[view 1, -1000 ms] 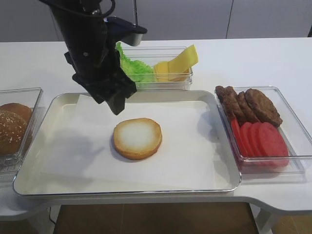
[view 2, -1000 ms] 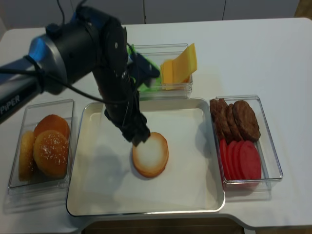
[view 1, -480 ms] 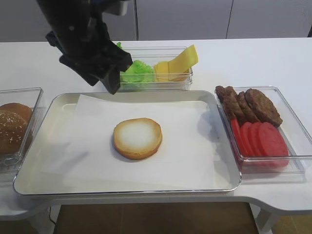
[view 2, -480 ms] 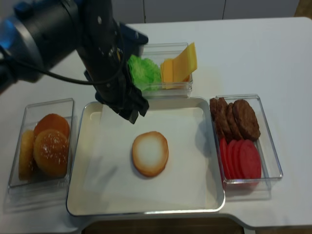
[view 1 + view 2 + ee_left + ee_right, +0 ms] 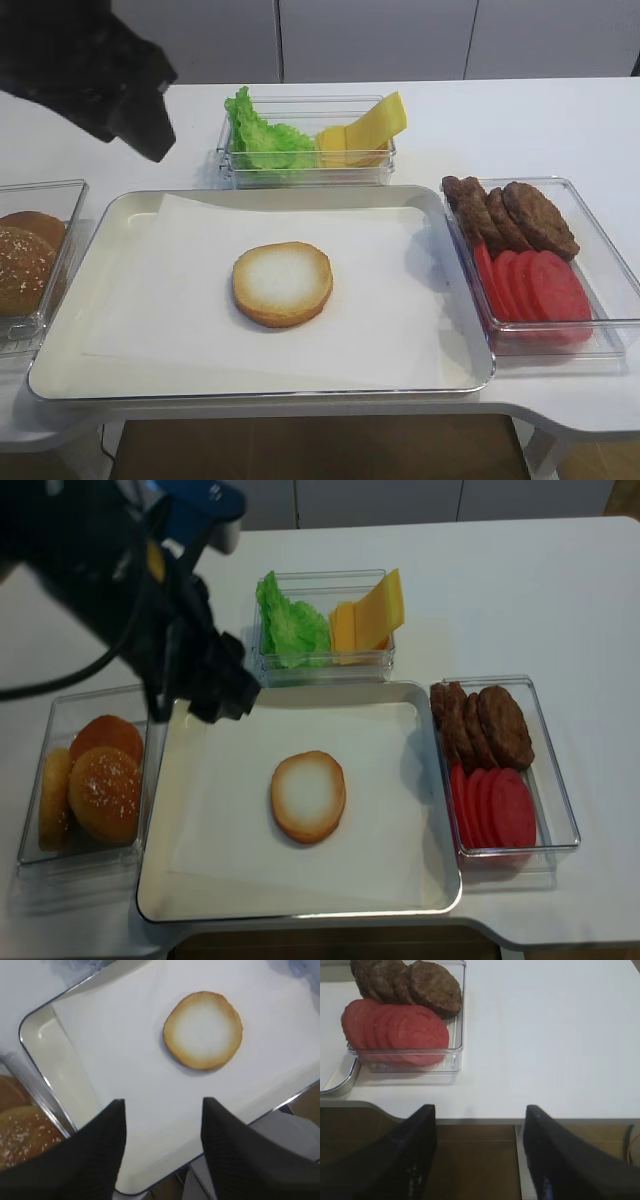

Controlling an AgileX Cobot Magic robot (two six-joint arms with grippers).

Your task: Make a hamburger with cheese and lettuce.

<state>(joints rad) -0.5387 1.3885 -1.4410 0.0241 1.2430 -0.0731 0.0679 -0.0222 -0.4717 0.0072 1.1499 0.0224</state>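
Note:
The hamburger is a single bun half (image 5: pixel 282 284) lying cut face up on the paper-lined tray (image 5: pixel 130 212), also seen in the second overhead view (image 5: pixel 308 796) and the left wrist view (image 5: pixel 203 1030). The green frilly lettuce (image 5: pixel 262 140) and the yellow cheese slices (image 5: pixel 365 128) share a clear box behind the tray. My left gripper (image 5: pixel 163 1101) hangs open and empty high over the tray's left part, left of the lettuce (image 5: pixel 290 628). My right gripper (image 5: pixel 480 1107) is open and empty, off the table's front edge at the right.
A clear box at the left holds sesame buns (image 5: pixel 25 255). At the right, another clear box holds meat patties (image 5: pixel 525 215) and tomato slices (image 5: pixel 535 285). Its front wall (image 5: pixel 405 1062) lies ahead and left of my right gripper.
My left gripper has risen and swung left, away from above the bun half and the tray's back edge. The lettuce now shows fully. Nothing else moved.

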